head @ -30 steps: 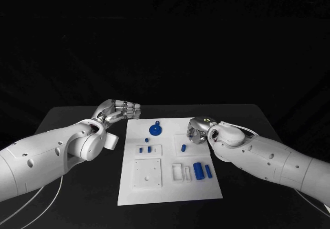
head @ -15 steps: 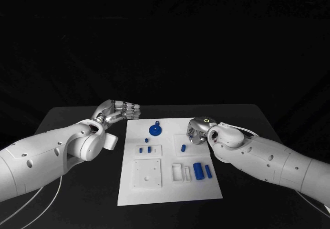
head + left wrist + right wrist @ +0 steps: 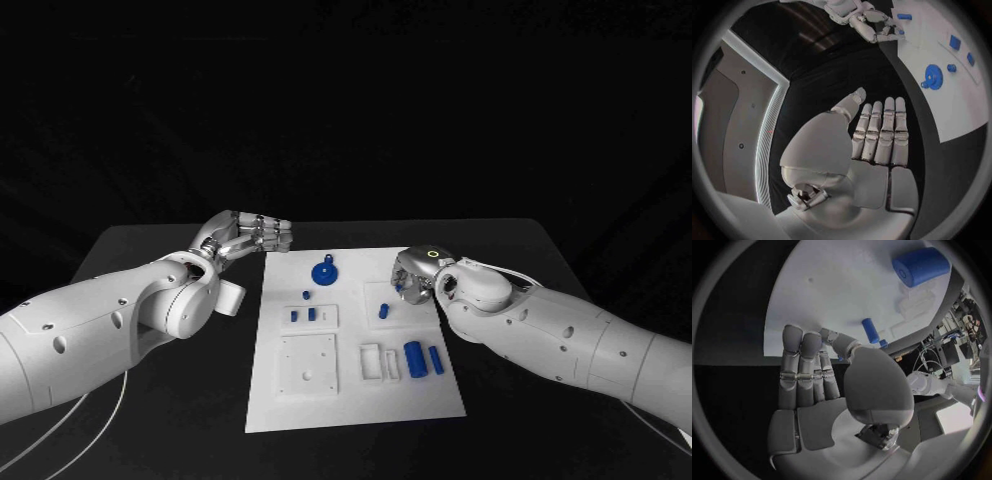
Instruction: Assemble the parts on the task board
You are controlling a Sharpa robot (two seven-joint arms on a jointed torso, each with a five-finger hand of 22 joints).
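We find the right hand (image 3: 414,276) closed, holding a small blue piece at its fingertips, nearest the small blue peg (image 3: 385,311). The peg lies just inboard on the task board (image 3: 353,400). The left hand (image 3: 248,234) is empty.

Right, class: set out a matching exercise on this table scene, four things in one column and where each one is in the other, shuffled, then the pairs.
Things
1. blue gear
2. left hand
3. right hand
4. large blue cylinder

Places
A. over the task board's right edge
B. on the board's near right part
C. over the black table, beyond the board's far left corner
D. on the board's far end

Pairs: 1-D, 2-C, 3-A, 4-B
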